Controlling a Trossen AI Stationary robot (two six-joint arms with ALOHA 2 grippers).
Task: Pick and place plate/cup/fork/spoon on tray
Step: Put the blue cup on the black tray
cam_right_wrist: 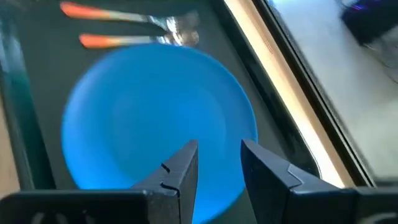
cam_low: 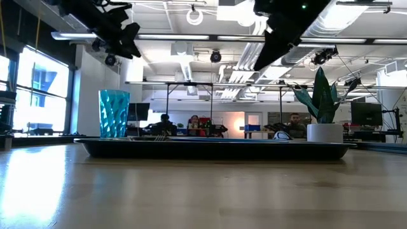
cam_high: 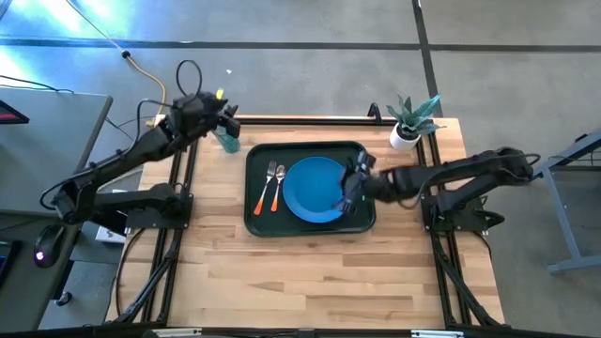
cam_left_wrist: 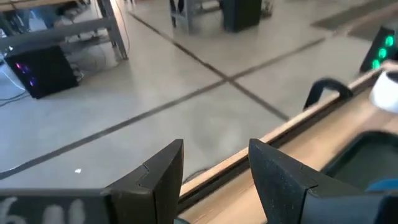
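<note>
The blue plate (cam_high: 313,190) lies flat in the dark green tray (cam_high: 255,160), right of its middle. The orange-handled fork (cam_high: 267,190) and spoon (cam_high: 278,190) lie side by side in the tray, left of the plate; they also show in the right wrist view (cam_right_wrist: 130,28). The teal cup (cam_high: 228,142) stands upright on the table by the tray's far left corner, and also shows in the low view (cam_low: 114,113). My left gripper (cam_high: 223,119) is open, above and just beyond the cup. My right gripper (cam_right_wrist: 219,158) is open, above the plate's right edge.
A white pot with a green plant (cam_high: 408,125) stands at the table's far right corner. The table's far edge (cam_left_wrist: 292,127) runs just beyond my left gripper. Bare wood (cam_high: 310,277) lies between the tray and the near edge.
</note>
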